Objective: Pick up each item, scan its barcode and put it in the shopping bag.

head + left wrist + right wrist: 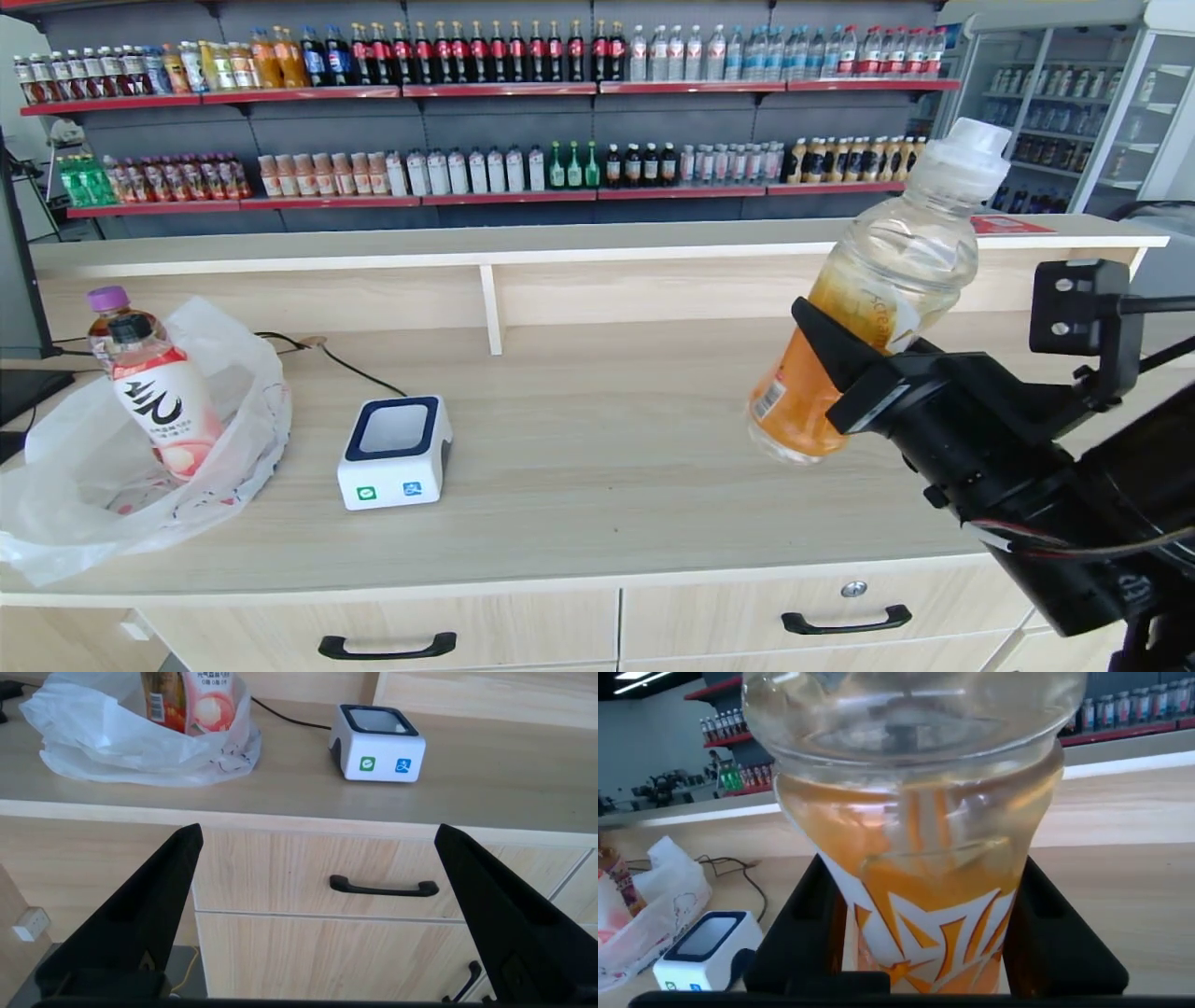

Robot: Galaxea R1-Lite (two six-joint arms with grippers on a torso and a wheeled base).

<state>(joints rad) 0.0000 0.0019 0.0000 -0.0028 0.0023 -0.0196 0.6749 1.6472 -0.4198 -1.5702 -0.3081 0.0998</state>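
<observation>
My right gripper [845,369] is shut on an orange drink bottle [868,299] with a white cap, held tilted above the right part of the wooden counter [607,448]. Close up, the bottle [924,868] sits between the black fingers [799,924]. The white barcode scanner [395,452] with a dark blue top stands left of centre on the counter, also seen as the scanner [377,743] and the scanner [702,947]. A white plastic shopping bag [84,485] lies at the far left with a purple-capped bottle [149,383] upright in it. My left gripper [318,915] is open, low in front of the drawers.
A black cable [345,364] runs from the scanner toward the counter's raised back ledge [485,257]. Drawers with black handles [386,646] sit under the counter. Shelves of bottles [485,112] fill the wall behind. Bare counter lies between scanner and held bottle.
</observation>
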